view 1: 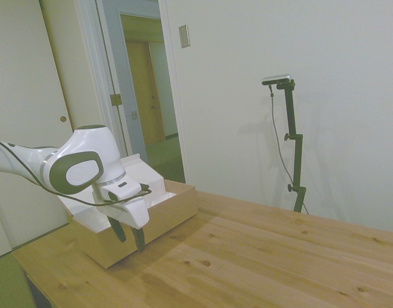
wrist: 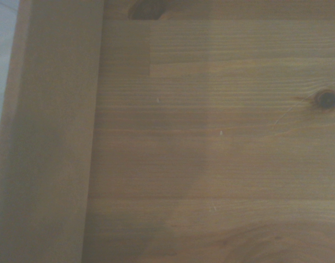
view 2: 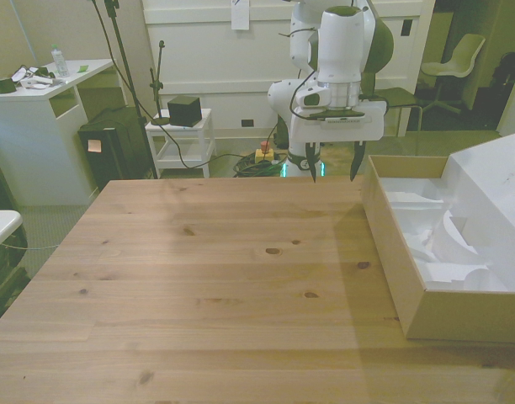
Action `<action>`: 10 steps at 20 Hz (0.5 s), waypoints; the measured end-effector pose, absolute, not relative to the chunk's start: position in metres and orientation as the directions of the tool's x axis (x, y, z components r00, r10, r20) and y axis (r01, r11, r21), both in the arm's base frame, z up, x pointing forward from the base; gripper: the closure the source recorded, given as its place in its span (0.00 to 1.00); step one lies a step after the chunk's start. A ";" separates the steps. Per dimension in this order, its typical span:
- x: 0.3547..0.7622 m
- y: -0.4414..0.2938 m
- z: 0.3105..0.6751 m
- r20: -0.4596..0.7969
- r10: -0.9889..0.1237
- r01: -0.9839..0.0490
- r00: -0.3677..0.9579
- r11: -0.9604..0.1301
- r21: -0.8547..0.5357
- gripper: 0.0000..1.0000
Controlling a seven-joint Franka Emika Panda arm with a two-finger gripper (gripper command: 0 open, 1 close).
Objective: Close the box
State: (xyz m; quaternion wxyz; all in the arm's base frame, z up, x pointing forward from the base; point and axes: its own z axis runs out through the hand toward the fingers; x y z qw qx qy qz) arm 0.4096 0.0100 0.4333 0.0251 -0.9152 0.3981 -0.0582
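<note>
The long tan cardboard box (view 2: 398, 268) lies at the front view's right side of the table, open, with white paper inside and its white-lined flap lid (view 2: 495, 189) raised on the far right side. In the side view the box (view 1: 159, 221) sits behind my arm, lid (view 1: 141, 168) tilted up. My gripper (view 2: 332, 167) hangs open just beside the box's near long wall, above the table, holding nothing; the side view shows the gripper (view 1: 128, 234) in front of that wall. The wrist view shows the box wall (wrist: 47, 137) next to bare wood.
The wooden table (view 2: 215, 278) spreads wide toward the front view's left. Beyond the table stand a white desk (view 2: 39, 97), a small white cart (view 2: 183, 135) and a chair (view 2: 455, 59).
</note>
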 end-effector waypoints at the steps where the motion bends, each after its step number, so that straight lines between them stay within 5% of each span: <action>1: 0.410 0.010 0.433 0.086 -0.732 -0.726 0.676 -0.682 -0.092 0.00; 5: 0.410 0.014 0.448 0.116 -0.726 -0.715 0.678 -0.688 -0.124 0.00; 10: 0.405 0.065 0.534 0.244 -0.643 -0.601 0.726 -0.765 -0.229 0.00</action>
